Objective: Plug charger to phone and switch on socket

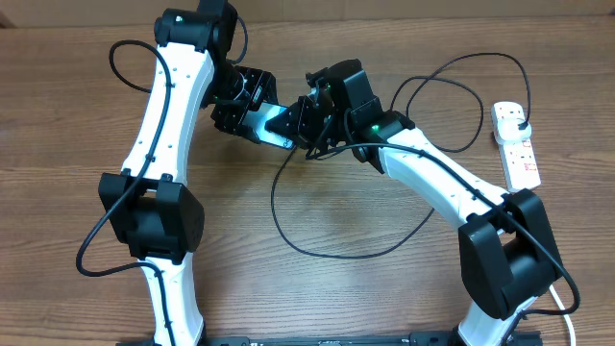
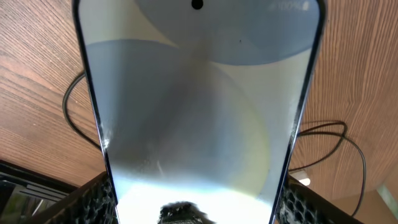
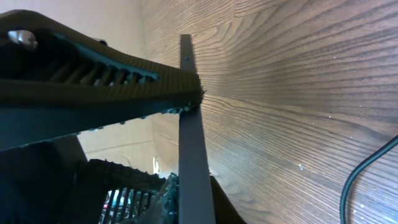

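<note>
The phone (image 1: 276, 126), its cyan screen lit, is held off the table between my two grippers. My left gripper (image 1: 252, 113) is shut on its sides. In the left wrist view the phone (image 2: 199, 112) fills the frame between the left gripper's fingers (image 2: 199, 208). My right gripper (image 1: 307, 125) is at the phone's other end. In the right wrist view its fingertips (image 3: 198, 140) meet the phone's thin grey edge (image 3: 189, 162). The black charger cable (image 1: 336, 252) runs from that gripper in a loop across the table to its plug (image 1: 520, 126) in the white socket (image 1: 519, 159). The connector tip is hidden.
The power strip lies at the far right, its white cord (image 1: 562, 300) leaving by the right arm's base. The charger cable also shows on the wood in the left wrist view (image 2: 339, 134) and the right wrist view (image 3: 367, 174).
</note>
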`<state>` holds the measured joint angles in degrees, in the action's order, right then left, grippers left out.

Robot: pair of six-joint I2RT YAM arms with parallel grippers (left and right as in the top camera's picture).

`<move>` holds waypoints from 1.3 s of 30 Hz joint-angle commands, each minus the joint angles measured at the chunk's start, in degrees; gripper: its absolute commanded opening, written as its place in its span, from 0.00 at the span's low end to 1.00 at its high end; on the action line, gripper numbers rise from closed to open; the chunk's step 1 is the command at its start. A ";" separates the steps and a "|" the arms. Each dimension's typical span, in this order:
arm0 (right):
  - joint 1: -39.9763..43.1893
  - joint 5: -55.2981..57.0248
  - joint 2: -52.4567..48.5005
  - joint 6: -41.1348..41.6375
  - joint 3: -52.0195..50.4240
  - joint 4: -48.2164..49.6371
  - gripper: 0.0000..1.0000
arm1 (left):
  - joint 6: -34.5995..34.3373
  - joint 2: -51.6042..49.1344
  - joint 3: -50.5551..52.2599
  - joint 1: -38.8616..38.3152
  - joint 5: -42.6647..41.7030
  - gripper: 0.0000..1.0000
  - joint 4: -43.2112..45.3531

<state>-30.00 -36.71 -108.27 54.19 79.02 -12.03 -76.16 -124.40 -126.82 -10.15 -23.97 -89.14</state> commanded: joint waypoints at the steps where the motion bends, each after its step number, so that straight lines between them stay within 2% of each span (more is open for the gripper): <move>1: 0.33 2.56 -0.20 0.24 1.20 -0.07 0.07 | -0.52 2.25 -1.57 -0.39 -1.09 0.66 -0.79; 5: 0.39 2.49 -0.20 0.26 1.20 -0.02 0.04 | -0.09 2.25 -1.57 -0.39 -1.09 0.78 -0.81; 8: 0.50 1.90 -0.20 0.26 1.20 -0.07 0.04 | -0.11 2.25 -1.57 -0.39 -1.09 1.00 -0.79; 11: 0.55 1.27 -0.17 0.22 1.20 -0.09 0.04 | 0.57 2.25 -1.57 -0.37 -1.05 1.00 -0.81; 15: 1.60 -0.11 -0.04 -0.13 1.20 -0.79 0.04 | 6.84 2.25 -1.57 -0.22 -0.96 1.00 -0.72; 21: 5.95 -1.09 1.97 -3.15 1.20 -5.77 0.04 | 28.00 2.27 -1.60 0.15 -1.18 0.99 2.97; 25: 8.70 -1.05 4.90 -6.08 1.20 -9.05 0.04 | 37.57 2.27 -1.60 -0.02 -2.64 1.00 4.39; 33: 14.16 2.16 15.08 -10.01 0.70 -19.65 0.04 | 51.10 2.75 -1.60 -0.07 -12.79 1.00 5.22; 39: 16.59 2.01 21.51 -10.99 -6.38 -19.80 0.04 | 60.35 5.57 -1.60 -0.17 -19.61 0.99 4.68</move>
<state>-14.13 -34.54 -89.97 44.69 76.77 -32.42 -24.69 -123.46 -127.09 -10.11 -37.10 -84.23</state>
